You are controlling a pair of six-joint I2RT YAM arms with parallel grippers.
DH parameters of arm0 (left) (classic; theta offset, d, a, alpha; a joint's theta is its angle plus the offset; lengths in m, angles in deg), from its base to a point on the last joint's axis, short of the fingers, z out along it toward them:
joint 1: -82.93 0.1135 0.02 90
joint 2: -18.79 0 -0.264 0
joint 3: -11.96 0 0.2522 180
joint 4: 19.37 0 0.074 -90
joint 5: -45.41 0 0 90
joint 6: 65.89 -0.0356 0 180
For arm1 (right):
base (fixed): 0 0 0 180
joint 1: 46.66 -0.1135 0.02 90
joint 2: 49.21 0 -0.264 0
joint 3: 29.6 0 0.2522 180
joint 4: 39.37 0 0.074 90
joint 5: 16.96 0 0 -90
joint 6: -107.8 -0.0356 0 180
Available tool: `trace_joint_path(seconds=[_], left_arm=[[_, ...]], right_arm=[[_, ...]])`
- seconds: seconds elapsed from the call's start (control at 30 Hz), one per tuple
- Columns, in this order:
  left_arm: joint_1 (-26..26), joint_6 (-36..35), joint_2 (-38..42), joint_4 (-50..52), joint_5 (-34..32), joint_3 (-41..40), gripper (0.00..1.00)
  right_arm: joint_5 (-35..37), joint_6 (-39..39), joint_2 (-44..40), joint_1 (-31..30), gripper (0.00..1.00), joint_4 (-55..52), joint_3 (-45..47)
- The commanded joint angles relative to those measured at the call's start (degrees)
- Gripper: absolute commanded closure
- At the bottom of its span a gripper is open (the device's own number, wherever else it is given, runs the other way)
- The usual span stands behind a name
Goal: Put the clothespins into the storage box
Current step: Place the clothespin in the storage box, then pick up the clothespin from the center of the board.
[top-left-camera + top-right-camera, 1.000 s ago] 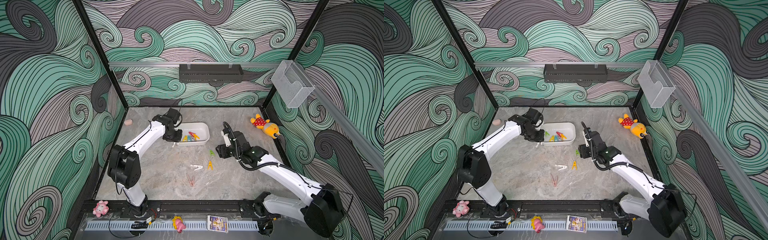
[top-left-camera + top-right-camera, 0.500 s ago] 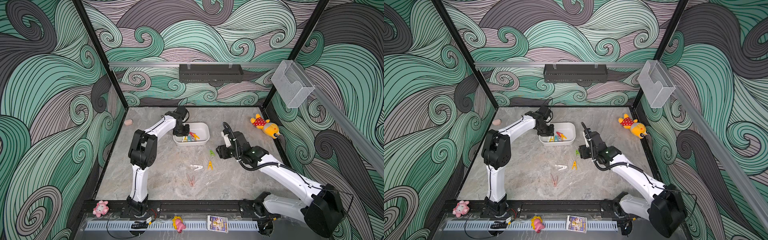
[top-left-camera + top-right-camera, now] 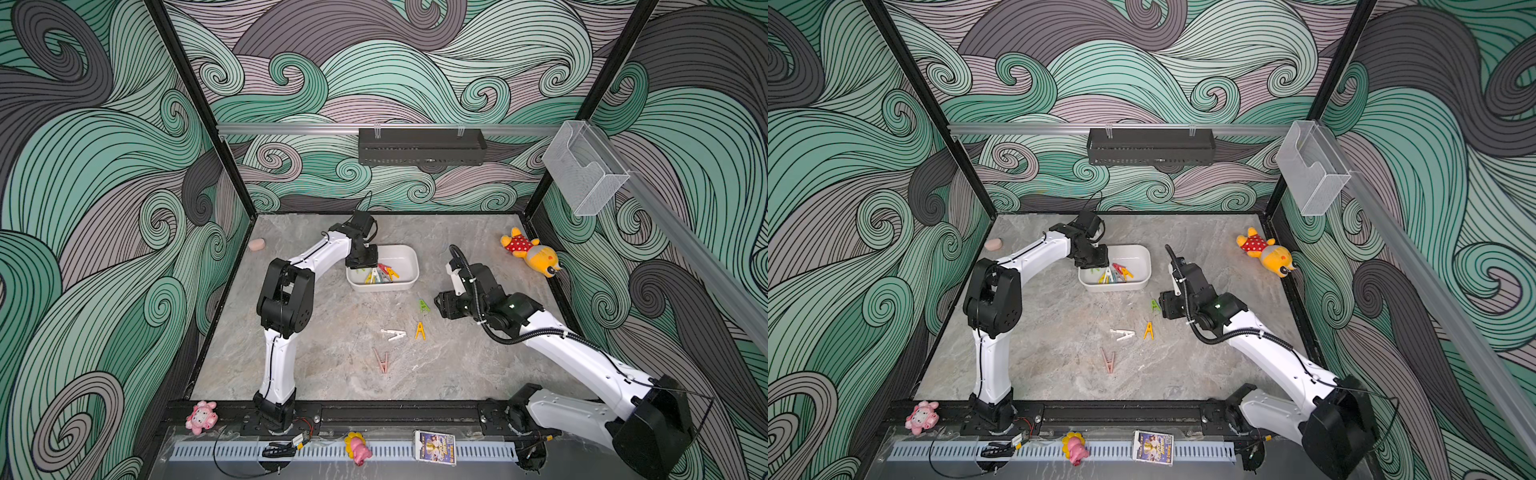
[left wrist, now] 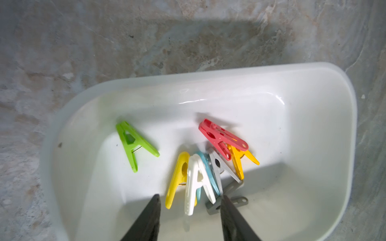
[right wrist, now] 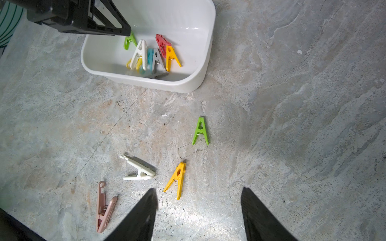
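Observation:
The storage box (image 3: 409, 250), a shallow white tub, sits at the back middle of the table. Several clothespins lie in it: green (image 4: 133, 144), red (image 4: 221, 137), yellow (image 4: 177, 179), white (image 4: 196, 183) and grey (image 4: 227, 200). My left gripper (image 4: 190, 198) hangs open over the box's left end (image 3: 368, 264), with nothing between its jaws. On the table in front of the box lie a green clothespin (image 5: 201, 131), a yellow one (image 5: 176, 179), a white one (image 5: 139, 169) and a pink one (image 5: 104, 206). My right gripper (image 5: 198, 191) is open and empty above the table, just right of the green one (image 3: 423, 306).
A yellow and red plush toy (image 3: 530, 253) lies at the back right. A small pink lump (image 3: 256, 244) sits by the left wall. A black perforated tray (image 3: 422, 147) and a clear holder (image 3: 584, 166) hang on the walls. Small toys lie on the front rail (image 3: 201, 417).
My left arm has swung from the left edge of the box to over the box, and its jaws have opened. The right arm has stayed where it was.

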Motion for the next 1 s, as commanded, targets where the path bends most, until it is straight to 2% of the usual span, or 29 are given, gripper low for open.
trace_joint_path(seconds=[0.0, 0.27, 0.6, 0.8, 0.97], left_arm=[[0.65, -1.20, 4.73, 0.25, -0.14, -1.09, 0.48], [1.01, -1.02, 15.88, 0.14, 2.35, -8.63, 0.44], [0.86, 1.80, 31.09, -4.55, 4.06, -25.10, 0.43], [0.75, 4.13, 36.78, -7.64, 4.22, -30.24, 0.44], [0.82, 4.63, 38.79, -8.80, 4.48, -30.78, 0.44]], right_arm=[[-0.56, -3.13, -1.34, -0.72, 0.35, -2.44, 0.28], [0.98, -10.84, -2.54, -4.23, 0.35, -6.80, 2.39], [4.20, -23.42, -3.81, -9.40, 0.34, -8.57, 6.52], [2.19, -22.76, 3.60, -10.56, 0.34, -4.58, 4.06], [0.90, -22.37, 10.36, -11.40, 0.37, -1.37, 1.86]])
